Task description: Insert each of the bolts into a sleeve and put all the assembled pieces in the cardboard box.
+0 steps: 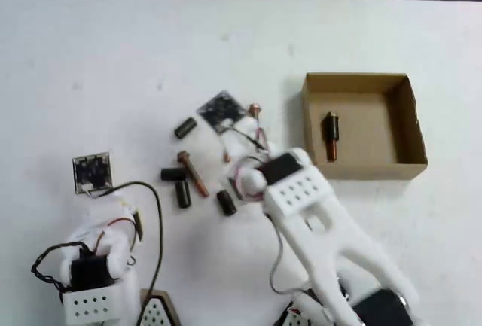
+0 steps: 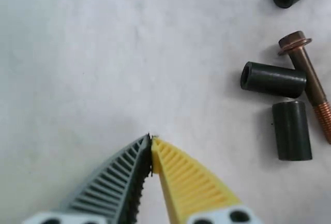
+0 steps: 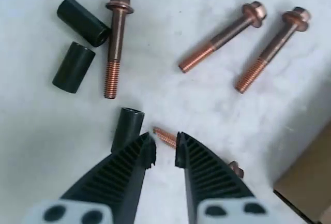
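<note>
Right gripper (image 3: 165,147) narrowly parted, holding nothing, over a bolt (image 3: 163,135) | sleeve (image 3: 128,125) just beside | cardboard box (image 1: 361,169) near | straddle the shank squarely before closing | left gripper (image 2: 151,142) closed, empty, farthest from box

Overhead; wrist cams close (sharing bolt (image 3: 115,43)).
</note>
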Motion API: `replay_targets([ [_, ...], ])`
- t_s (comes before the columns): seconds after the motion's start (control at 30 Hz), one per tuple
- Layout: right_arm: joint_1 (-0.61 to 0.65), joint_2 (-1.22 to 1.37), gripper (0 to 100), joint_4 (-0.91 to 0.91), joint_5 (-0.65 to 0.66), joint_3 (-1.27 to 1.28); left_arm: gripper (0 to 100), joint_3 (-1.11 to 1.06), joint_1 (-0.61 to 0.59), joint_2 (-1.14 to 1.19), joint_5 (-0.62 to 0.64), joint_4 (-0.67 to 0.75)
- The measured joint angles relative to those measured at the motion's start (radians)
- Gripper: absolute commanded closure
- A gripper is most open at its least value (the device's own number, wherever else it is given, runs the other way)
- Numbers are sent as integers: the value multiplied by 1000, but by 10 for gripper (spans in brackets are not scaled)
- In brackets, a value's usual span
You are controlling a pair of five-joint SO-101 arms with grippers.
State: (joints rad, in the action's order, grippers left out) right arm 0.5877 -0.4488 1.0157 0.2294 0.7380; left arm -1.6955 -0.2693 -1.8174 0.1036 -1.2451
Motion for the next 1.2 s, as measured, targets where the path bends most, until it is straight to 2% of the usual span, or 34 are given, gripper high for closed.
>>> replay_targets([
  [0.2, 55, 230, 909, 72, -3, -149, 977, 0, 0, 0, 0, 0],
  [0.33, 60, 367, 904, 74, -71, -216, 977, 0, 0, 0, 0, 0],
  [0.5, 109, 488, 904, 74, -92, -279, 977, 0, 0, 0, 0, 0],
  [0.73, 201, 508, 904, 95, -95, -299, 977, 0, 0, 0, 0, 0],
  [1.2, 196, 508, 903, 164, -95, -301, 977, 0, 0, 0, 0, 0],
])
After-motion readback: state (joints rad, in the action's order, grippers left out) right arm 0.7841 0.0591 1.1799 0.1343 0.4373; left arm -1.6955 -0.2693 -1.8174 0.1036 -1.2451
